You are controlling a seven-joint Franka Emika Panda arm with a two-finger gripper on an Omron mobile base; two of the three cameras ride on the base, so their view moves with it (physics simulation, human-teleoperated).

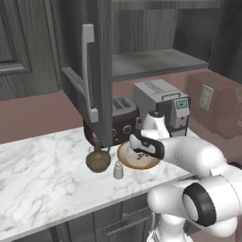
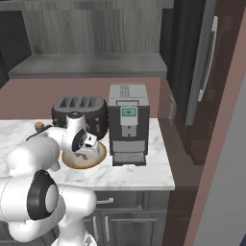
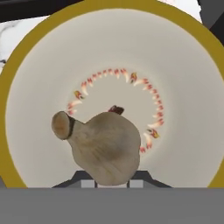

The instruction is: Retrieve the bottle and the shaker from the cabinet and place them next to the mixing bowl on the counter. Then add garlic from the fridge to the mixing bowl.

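Left base view: gripper (image 1: 140, 152) hung over the mixing bowl (image 1: 127, 161); shaker (image 1: 118, 170) and bottle (image 1: 98, 159) stood just beside the bowl, left of the jaws.
Right base view: bowl rim (image 2: 96, 158) lay directly beneath the hand.
Hand view: jaws were clamped on the garlic (image 3: 103, 146), above the bowl's centre.

Glossy white rounded arm (image 1: 198, 160), dark joint rings, black wrist band

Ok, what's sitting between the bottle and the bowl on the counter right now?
The shaker stands between the bottle and the bowl, close to the bowl's rim, as the left base view shows.
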